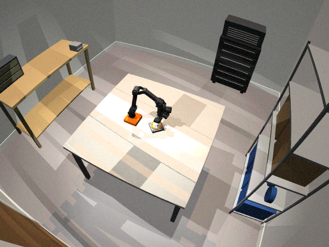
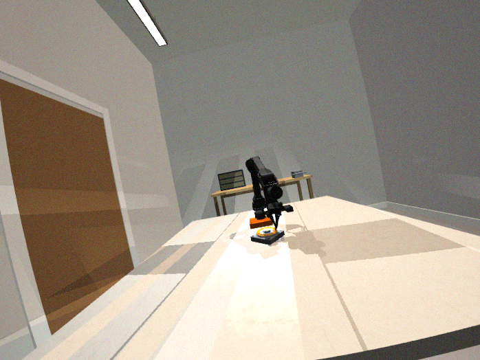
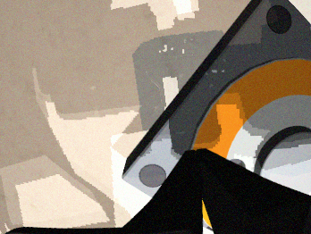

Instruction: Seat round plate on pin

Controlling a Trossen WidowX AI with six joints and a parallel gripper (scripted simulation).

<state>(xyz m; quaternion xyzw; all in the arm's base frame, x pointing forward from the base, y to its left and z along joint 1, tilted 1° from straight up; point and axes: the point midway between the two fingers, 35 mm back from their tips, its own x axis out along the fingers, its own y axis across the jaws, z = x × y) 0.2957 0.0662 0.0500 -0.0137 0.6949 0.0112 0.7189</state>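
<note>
— Although the wrist view sits close over the work, how much of the round plate [image 3: 261, 88] shows?

— Only part. The gripper [image 3: 202, 160], fingers close together with a thin gap between them, fills the frame from 4 to 8 o'clock as a black wedge and covers the plate's lower half. At 3 o'clock the frame edge cuts the plate off. A brightly lit part of its orange rim [image 3: 221, 128] shows just above the fingertip, and a small pale spot beside it may be the hole; I cannot tell whether the pin is inside it.

— Is the gripper touching the plate?

— The tip overlaps the orange rim in the wrist view, but contact cannot be judged from that. In the exterior view the gripper [image 2: 276, 226] points down at the plate [image 2: 265, 231], too small to settle it.

— Where does the plate sit?

— On the dark square base [image 3: 196, 106], near the middle of the worktop [image 1: 164, 172]. The post is mostly hidden; only a dark curved edge shows at 3 o'clock.

— And around it?

— From above, the arm's orange mount [image 1: 132, 119] lies at 9 o'clock of the base [image 1: 156, 128]. A wooden bench [image 1: 39, 69] stands at 10 o'clock, a black drawer cabinet [image 1: 239, 53] at 1 o'clock, a metal rack [image 1: 292, 127] at 3 o'clock, all well apart from the worktop.
</note>
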